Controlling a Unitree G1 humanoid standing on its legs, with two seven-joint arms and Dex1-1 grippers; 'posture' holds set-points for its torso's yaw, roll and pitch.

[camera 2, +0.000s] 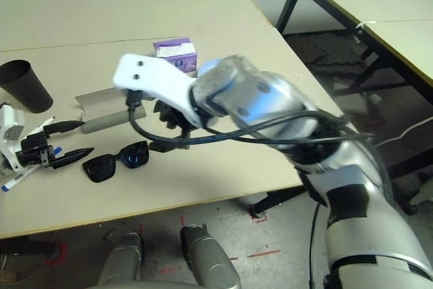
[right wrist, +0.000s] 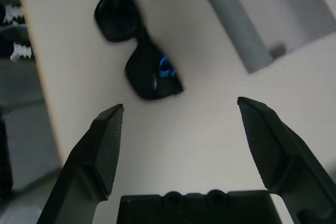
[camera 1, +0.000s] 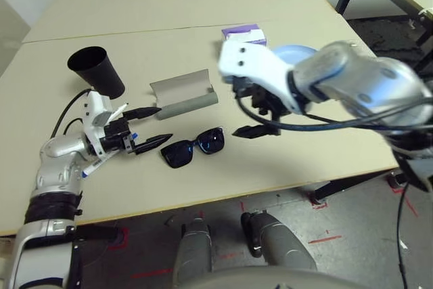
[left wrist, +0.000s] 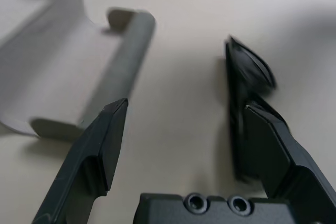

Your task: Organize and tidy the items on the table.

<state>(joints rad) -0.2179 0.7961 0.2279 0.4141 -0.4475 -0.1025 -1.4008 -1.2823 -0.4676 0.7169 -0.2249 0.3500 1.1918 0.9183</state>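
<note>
Still mostly undone, by the look of it. Black sunglasses (camera 1: pixel 193 147) lying flat near the front edge of the table (camera 1: pixel 203 5), not yet in the grey glasses case (camera 1: pixel 184 94). Case sitting open just behind them, with nothing inside. Black cup (camera 1: pixel 98 70) standing upright at the far left. White marker with a blue cap (camera 2: pixel 17 179) down by the left arm. Blue plate (camera 1: pixel 295 53) mostly hidden behind the right arm, with a small purple box (camera 1: pixel 244 33) just beside it.

Left tool (camera 1: pixel 150 126) wide open, gripping nothing, fingers pointing between the case and the sunglasses. Right tool (right wrist: pixel 181 124) wide open too, gripping nothing, hanging over the table above and to the right of the sunglasses.

Probably next: pick up the sunglasses and put them in the case. After that, likely the marker to put away. Cannot tell about the other items.
</note>
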